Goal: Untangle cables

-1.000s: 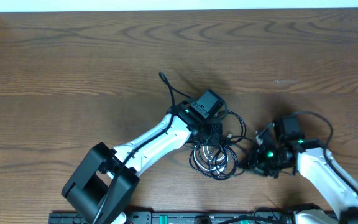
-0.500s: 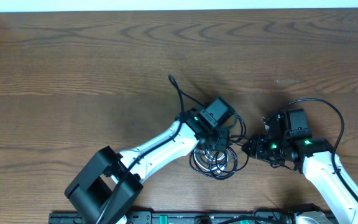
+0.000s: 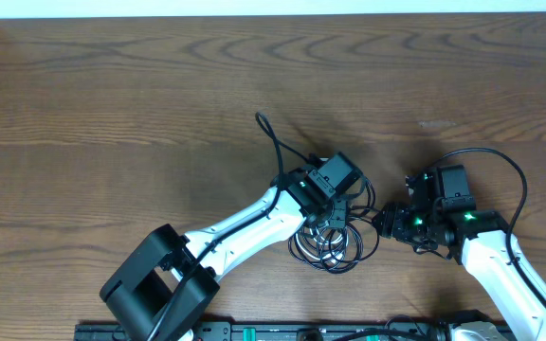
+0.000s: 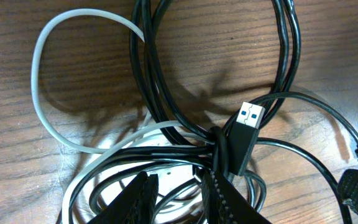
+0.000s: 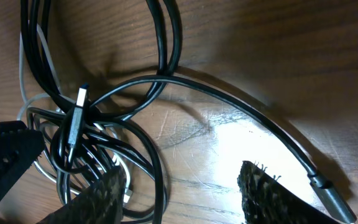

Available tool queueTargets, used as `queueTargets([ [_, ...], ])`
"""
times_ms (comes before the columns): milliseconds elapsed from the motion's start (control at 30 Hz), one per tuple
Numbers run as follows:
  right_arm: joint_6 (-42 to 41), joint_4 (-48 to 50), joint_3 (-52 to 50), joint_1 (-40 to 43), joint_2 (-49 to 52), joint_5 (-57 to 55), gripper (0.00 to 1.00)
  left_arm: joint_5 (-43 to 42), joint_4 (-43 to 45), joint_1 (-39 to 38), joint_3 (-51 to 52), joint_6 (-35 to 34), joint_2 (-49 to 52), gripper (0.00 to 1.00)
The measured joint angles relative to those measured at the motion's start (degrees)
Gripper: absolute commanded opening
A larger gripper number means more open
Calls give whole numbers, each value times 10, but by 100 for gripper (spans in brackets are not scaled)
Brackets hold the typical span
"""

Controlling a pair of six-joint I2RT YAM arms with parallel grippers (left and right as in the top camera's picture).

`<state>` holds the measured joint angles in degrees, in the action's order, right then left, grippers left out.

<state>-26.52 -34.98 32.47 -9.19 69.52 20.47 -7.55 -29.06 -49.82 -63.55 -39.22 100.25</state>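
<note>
The cables (image 3: 330, 244), a knot of thin black cords with one shorter white cord, lie in a coiled heap on the dark brown wooden table (image 3: 112, 95), toward its near edge and between the two arms. One black strand leaves the heap toward the right and ends in a small free plug (image 3: 262, 120).

In the left wrist view the white cord (image 4: 39, 93) swings out in an open loop on the left and runs back in among the black loops. A black USB plug (image 4: 252, 116) with a silver tip and blue inserts lies on top of a bunch of crossing black strands.

The left gripper (image 4: 178, 182) stands right over the heap. Its black ribbed fingers (image 4: 138, 199) are a narrow gap apart, with white and black strands between them. The right-hand finger touches the bunch below the USB plug. Whether the jaws pinch any strand cannot be told.

The right gripper (image 5: 182, 174) sits just right of the heap and is released. Its fingers stand wide apart over the wood and clasp nothing; one black strand crosses the table under the gap. Another long black cord (image 5: 229, 106) sweeps rightward from the knot to a dark cylindrical plug (image 5: 329, 200) just beside the right-hand finger.

The white-shelled left arm (image 3: 245, 223) reaches in from the near left, and the right arm (image 3: 491, 265) from the near right. A thicker black wire (image 3: 510, 175) loops above the right arm.
</note>
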Motion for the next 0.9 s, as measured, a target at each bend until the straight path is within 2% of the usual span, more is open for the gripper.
queueTargets([
  [900,0,3,0,0,0,-6,56,-29,10,-26,0,11,11,30],
])
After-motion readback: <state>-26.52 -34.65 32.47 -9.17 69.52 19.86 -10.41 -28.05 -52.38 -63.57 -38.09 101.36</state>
